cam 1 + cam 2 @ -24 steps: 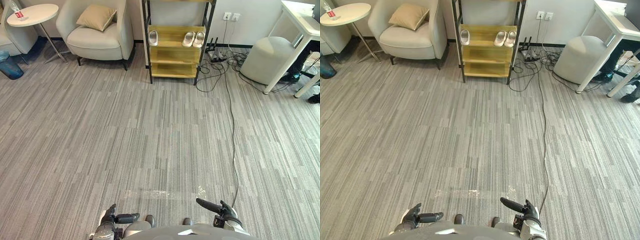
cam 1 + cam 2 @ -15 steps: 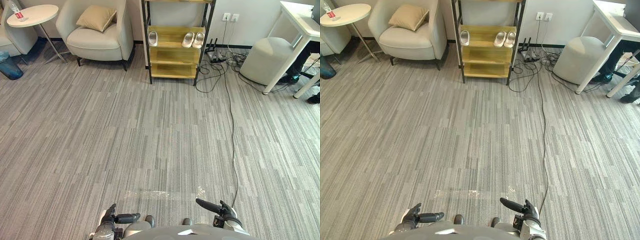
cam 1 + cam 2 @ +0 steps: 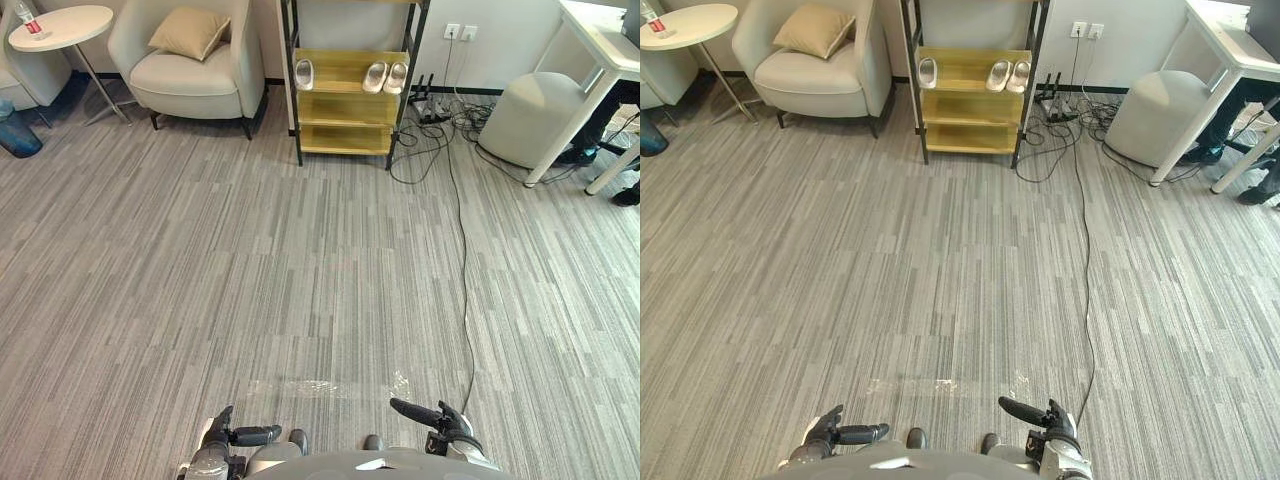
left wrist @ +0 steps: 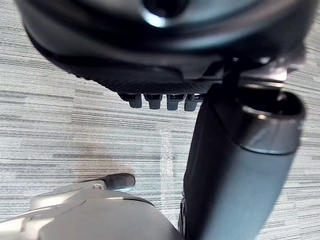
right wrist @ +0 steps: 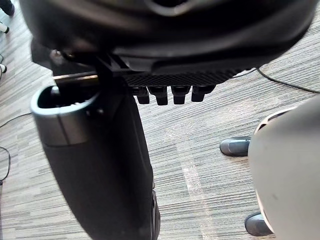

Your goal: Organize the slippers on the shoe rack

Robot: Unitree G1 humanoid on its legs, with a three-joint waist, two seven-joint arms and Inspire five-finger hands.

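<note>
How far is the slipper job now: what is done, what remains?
Done: the upper shelf of the shoe rack holds a lone slipper at left and a pair at right. In hand: nothing; the left hand and right hand are open, far from the rack. Left: probably walking over and tidying the lone slipper.

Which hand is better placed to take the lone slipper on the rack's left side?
Left, marginally: the lone slipper sits at the shelf's left end, more in line with the left hand than the right hand. Both are open, empty and far short of the shoe rack.
</note>
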